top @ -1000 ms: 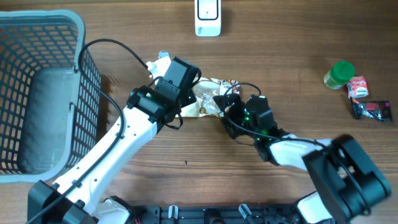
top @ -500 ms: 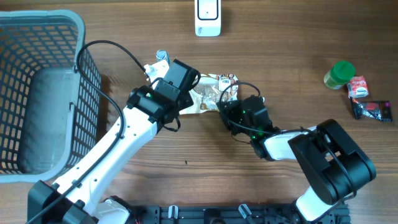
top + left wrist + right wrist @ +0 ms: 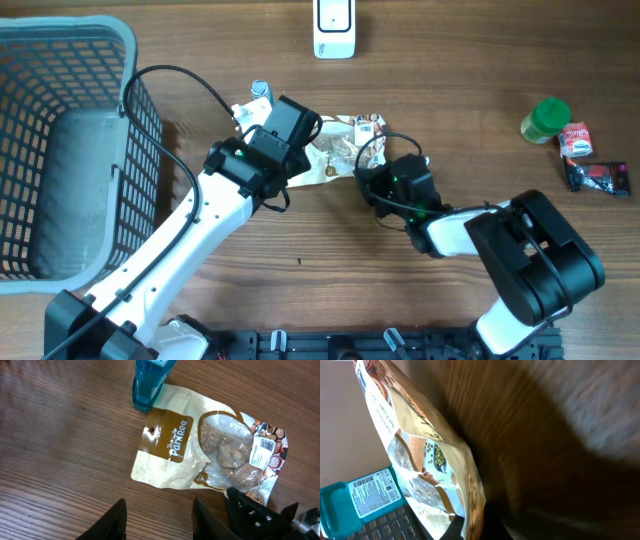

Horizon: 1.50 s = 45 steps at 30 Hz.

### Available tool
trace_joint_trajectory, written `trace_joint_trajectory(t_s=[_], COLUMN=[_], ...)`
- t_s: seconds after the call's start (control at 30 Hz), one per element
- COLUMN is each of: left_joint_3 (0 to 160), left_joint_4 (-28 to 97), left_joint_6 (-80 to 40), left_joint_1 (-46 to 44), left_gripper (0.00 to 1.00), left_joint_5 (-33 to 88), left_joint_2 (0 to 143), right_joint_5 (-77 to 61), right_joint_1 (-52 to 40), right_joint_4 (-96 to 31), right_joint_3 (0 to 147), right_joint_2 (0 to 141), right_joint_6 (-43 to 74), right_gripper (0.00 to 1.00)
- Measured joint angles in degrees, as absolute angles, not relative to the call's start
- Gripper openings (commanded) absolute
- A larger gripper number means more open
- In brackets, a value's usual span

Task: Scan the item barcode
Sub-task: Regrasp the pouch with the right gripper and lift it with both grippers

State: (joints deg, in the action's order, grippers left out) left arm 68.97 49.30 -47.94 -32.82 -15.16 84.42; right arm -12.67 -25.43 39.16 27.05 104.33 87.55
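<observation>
A beige snack pouch point(image 3: 338, 150) with a window and a white barcode label point(image 3: 262, 452) lies flat on the wood between my two arms. My left gripper point(image 3: 160, 522) hovers just short of the pouch's point(image 3: 200, 450) near edge, open, with only bare wood between its fingers. My right gripper point(image 3: 366, 166) is shut on the pouch's point(image 3: 420, 455) right edge, which is pinched between the jaws low in the right wrist view point(image 3: 481, 527). The white scanner point(image 3: 334, 28) stands at the table's far edge.
A teal bottle point(image 3: 260, 91) with a barcode label point(image 3: 370, 490) stands just beyond the pouch. A grey basket point(image 3: 60, 150) fills the left side. At the far right sit a green jar point(image 3: 546, 118), a red packet point(image 3: 576, 140) and a dark packet point(image 3: 600, 178).
My left gripper has opened. My right gripper moved in toward the pouch and shut on its right edge.
</observation>
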Motion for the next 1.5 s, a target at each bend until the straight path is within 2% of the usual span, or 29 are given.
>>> trace_joint_trajectory(t_s=[0.1,0.2,0.23,0.3,0.53,0.67,0.7,0.73,0.77,0.8,0.87,1.2,1.5], left_joint_3=[68.97,68.97,68.97,68.97,68.97,68.97,68.97,68.97,68.97,68.97,68.97,68.42,59.66], left_joint_4=[49.3,49.12,48.97,48.42,46.22,44.62,44.01,43.18,42.59,41.91,40.21,39.31,29.71], left_joint_6=[-48.01,-48.49,-48.51,-48.4,-48.58,-48.64,-48.82,-49.01,-49.6,-49.91,-50.63,-54.52,-56.55], left_joint_1=[-33.06,-34.39,-35.18,-36.64,-39.42,-40.29,-40.47,-40.56,-40.56,-40.56,-40.56,-40.56,-40.56], left_gripper=[0.57,0.78,0.88,1.0,1.0,0.99,0.92,0.76,0.46,0.26,0.06,0.04,0.04], left_joint_5=[-15.18,-15.16,-15.14,-15.14,-15.16,-15.11,-14.85,-14.24,-13.65,-13.08,-10.94,-5.3,-0.67], left_joint_2=[84.42,84.42,84.42,84.42,84.42,84.88,85.52,86.5,87.44,88.49,91.29,97.25,97.25], right_joint_5=[-14.9,-16.47,-16.69,-16.88,-15.27,-12.64,-11.97,-11.44,-11.07,-10.68,-10.26,-9.98,-9.98], right_joint_1=[-22.79,-20.62,-20.14,-19.81,-19.84,-19.81,-19.81,-19.81,-19.81,-19.81,-19.81,-19.81,-19.81], right_joint_4=[35.51,29.36,26.63,20.91,-6.48,-12.25,-12.84,-13.3,-13.54,-13.72,-13.85,-13.89,-13.89], right_joint_3=[27.05,27.05,26.98,26.92,25.3,24.75,24.75,24.75,24.75,24.75,24.75,24.75,24.75], right_joint_2=[102.69,99.7,98.26,95.33,79.29,71.83,70.28,69.01,68.27,67.57,67.18,67.16,67.16], right_joint_6=[84.49,81.87,80.79,78.35,69.49,66.87,66.15,65.63,65.28,64.93,64.55,64.16,64.16], right_gripper=[0.05,0.05,0.05,0.05,0.05,0.05,0.05,0.05,0.05,0.05,0.04,0.05,0.05])
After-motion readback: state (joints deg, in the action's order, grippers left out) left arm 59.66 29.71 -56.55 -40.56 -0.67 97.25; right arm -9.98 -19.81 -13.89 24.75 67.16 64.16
